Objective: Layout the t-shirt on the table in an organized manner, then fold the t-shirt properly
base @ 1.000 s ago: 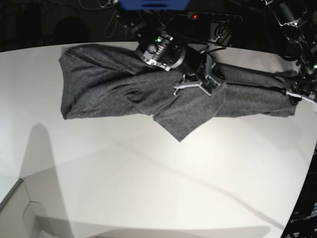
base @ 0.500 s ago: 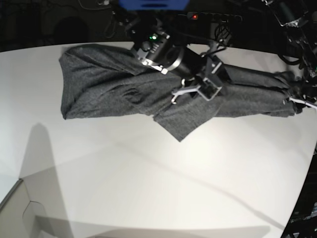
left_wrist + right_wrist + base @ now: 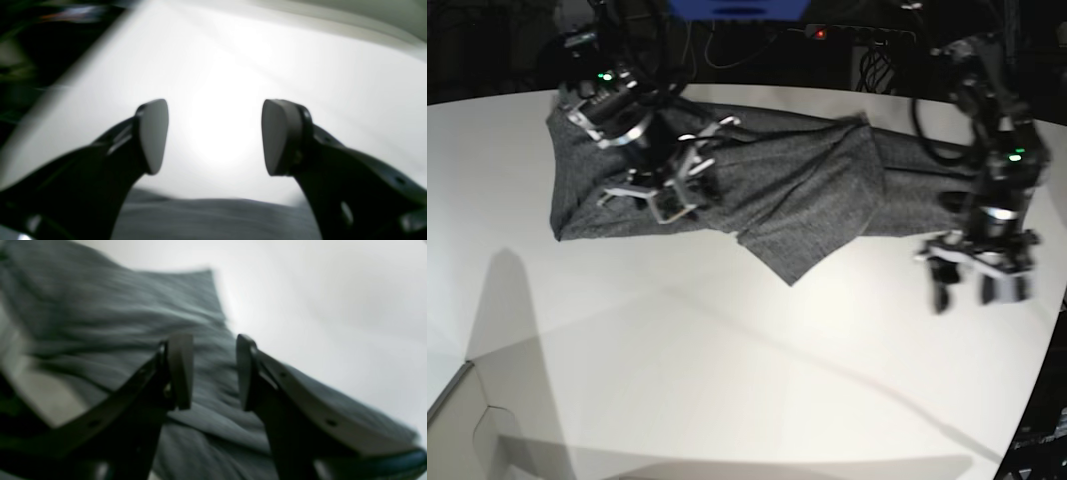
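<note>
While the shirt [image 3: 757, 185] lies bunched in a long band along the far edge of the table [image 3: 727, 360], both arms hang over it with nothing in their jaws. One pointed flap of the grey knit juts toward the middle of the white top; the rest stretches from the far left corner toward the right edge, creased and doubled over itself.

On the onlooker's left, the right gripper [image 3: 667, 190] hovers above the shirt's left half, its jaws parted a little and empty; its own camera shows rumpled cloth [image 3: 133, 326] beneath the two dark fingers [image 3: 180, 370] and bare table [image 3: 333, 306] beyond.

Near the right edge, the left gripper [image 3: 972, 285] hangs just past the shirt's end, over bare table, jaws spread wide and holding nothing. Its wrist view shows the two pads [image 3: 153, 133] well apart, bright tabletop [image 3: 233, 83] between them and a strip of grey fabric [image 3: 213, 220] at the bottom.
</note>
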### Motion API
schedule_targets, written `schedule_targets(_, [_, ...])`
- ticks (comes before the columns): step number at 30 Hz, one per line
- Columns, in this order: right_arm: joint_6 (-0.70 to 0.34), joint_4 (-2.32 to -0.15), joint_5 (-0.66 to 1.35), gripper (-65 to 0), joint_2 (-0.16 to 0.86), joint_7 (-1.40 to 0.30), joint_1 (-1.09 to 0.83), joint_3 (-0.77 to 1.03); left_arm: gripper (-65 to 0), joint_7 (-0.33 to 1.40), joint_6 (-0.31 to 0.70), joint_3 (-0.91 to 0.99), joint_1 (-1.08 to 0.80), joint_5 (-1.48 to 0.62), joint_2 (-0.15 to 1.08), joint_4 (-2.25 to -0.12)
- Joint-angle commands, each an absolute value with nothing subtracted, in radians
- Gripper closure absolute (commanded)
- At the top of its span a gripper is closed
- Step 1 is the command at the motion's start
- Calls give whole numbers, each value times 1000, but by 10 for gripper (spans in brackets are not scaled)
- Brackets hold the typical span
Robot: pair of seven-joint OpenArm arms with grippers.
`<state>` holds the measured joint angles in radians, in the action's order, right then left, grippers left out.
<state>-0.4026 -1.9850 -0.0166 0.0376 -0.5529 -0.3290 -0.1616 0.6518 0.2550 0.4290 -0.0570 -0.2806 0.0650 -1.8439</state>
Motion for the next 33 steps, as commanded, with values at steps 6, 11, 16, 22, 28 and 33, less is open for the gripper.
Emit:
schedule_targets(6, [-444,-2005,-1,-227,33,-529,-331,67,-421,627,252,163,8,-154,-79,-1732])
schedule_targets(11, [-541,-2005,-1,-227,12,-529,-331,202,-420,627,251,33,18,70,-157,-1620])
schedule_targets(16, [-587,-2005,-1,-226,-8,-530,-331,262,-420,627,251,1,13,145,-157,-1555])
schedule_targets(22, [-587,-2003,-1,-226,-8,-530,-332,262,-375,627,168,-44,31,143,-157,-1497])
schedule_targets(28, [-587,-2003,-1,-226,-7,-530,-332,259,-367,627,153,-136,42,143,-157,-1471])
schedule_targets(33, [-587,-2003,-1,-226,-5,-530,-332,260,-367,627,150,-153,42,143,-157,-1468])
